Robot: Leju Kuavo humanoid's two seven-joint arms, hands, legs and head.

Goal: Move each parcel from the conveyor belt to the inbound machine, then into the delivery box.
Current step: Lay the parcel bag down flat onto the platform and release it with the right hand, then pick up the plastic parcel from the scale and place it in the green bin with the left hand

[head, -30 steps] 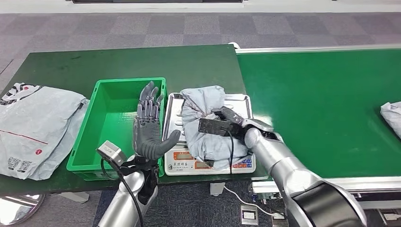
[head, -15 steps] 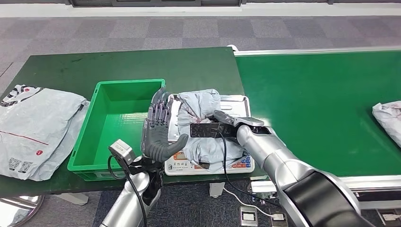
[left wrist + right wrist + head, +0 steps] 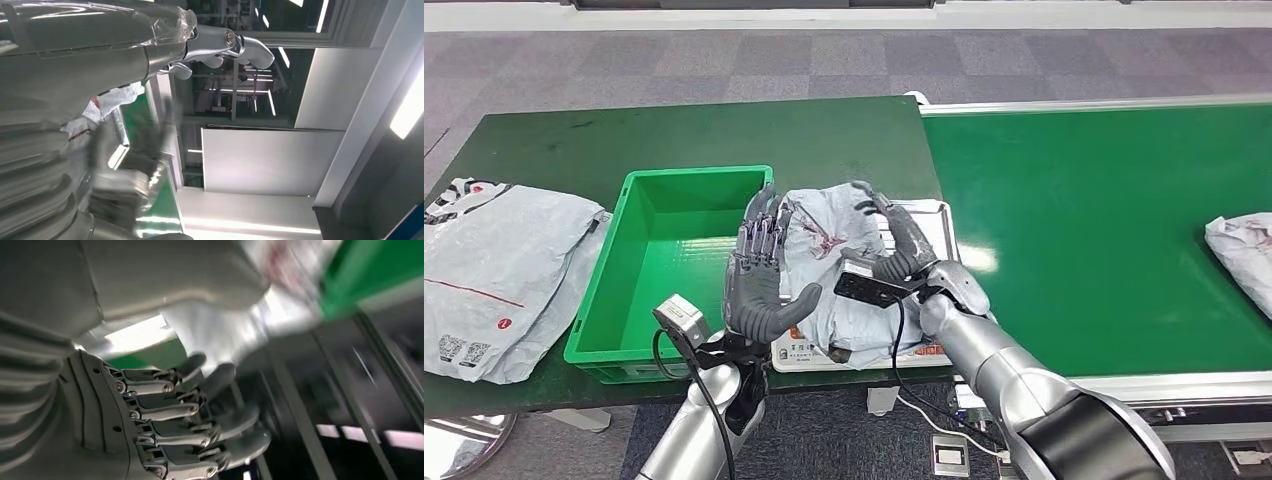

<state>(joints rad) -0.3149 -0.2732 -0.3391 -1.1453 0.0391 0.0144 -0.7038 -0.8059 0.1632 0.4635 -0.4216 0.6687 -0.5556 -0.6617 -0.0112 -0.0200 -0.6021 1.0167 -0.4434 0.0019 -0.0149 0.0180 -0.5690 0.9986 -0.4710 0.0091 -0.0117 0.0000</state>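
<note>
On the dark green table (image 3: 724,135) in front of you sits one green delivery box (image 3: 674,262), and from the head view its floor shows bare green plastic, with nothing lying in it. Just to its right stands the inbound machine (image 3: 929,215), a weighing scale with a steel pan and a front panel of coloured keys; the print on that panel is too small to read. One grey parcel (image 3: 829,245) lies crumpled on the pan, with a red mark on its upper face.

Your right hand (image 3: 894,250) has let go of that parcel and is lifting away above it, fingers spread and curved. Your left hand (image 3: 759,270) stands upright between the box and the scale, palm toward the parcel, fingers extended and apart, holding nothing, close against the parcel's left edge.

Count three parcels showing: the one on the scale, a second parcel (image 3: 1239,250) at the far right of the conveyor belt (image 3: 1104,220), and a large flat mailer (image 3: 499,275) on the table left of the box. That mailer carries a red line, a small red round logo and printed labels near its lower corner, none of them legible.
</note>
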